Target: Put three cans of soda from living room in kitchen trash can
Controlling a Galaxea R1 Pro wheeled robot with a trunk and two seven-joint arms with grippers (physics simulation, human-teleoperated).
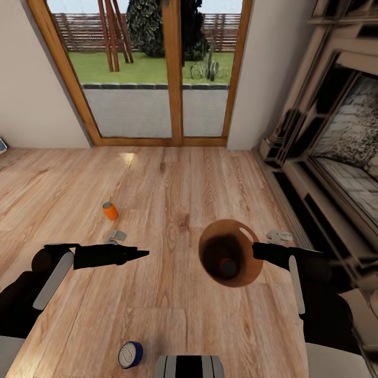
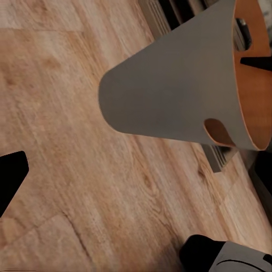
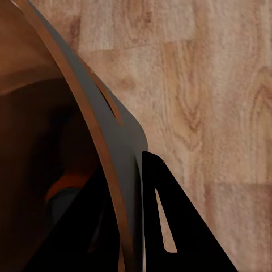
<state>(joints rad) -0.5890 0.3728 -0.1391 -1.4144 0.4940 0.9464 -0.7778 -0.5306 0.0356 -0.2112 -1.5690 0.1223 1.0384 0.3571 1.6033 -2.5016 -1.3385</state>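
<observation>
**Soda cans: one in the bin, two on the floor**

Soda cans are what we are after, and we count three. One orange can (image 1: 227, 267) lies at the bottom of the brown trash can (image 1: 251, 273), its grey top showing in the dark inside. A second orange can (image 1: 110, 210) stands upright on the wood floor (image 1: 173, 315), ahead of our left arm and well apart from the bin. The dark blue can (image 1: 130, 354) stands upright near our base, its grey end facing up at us.

Our right end effector (image 3: 139, 187) grips the bin's rim, one finger inside the wall and one outside, just beside an oval handle hole. The bin hangs off the floor, tilted. Our left end effector (image 1: 137, 254) hovers empty over the floor; its fingers are wide open.

We judge the cans light, stiff and smooth-sided, so they may slip or roll. The orange one on the floor is best taken across its middle from the side. The blue one could tip over when nudged, so we would close across its round body. The bin seems light and rigid, but a rim pinch lets it swing.
</observation>
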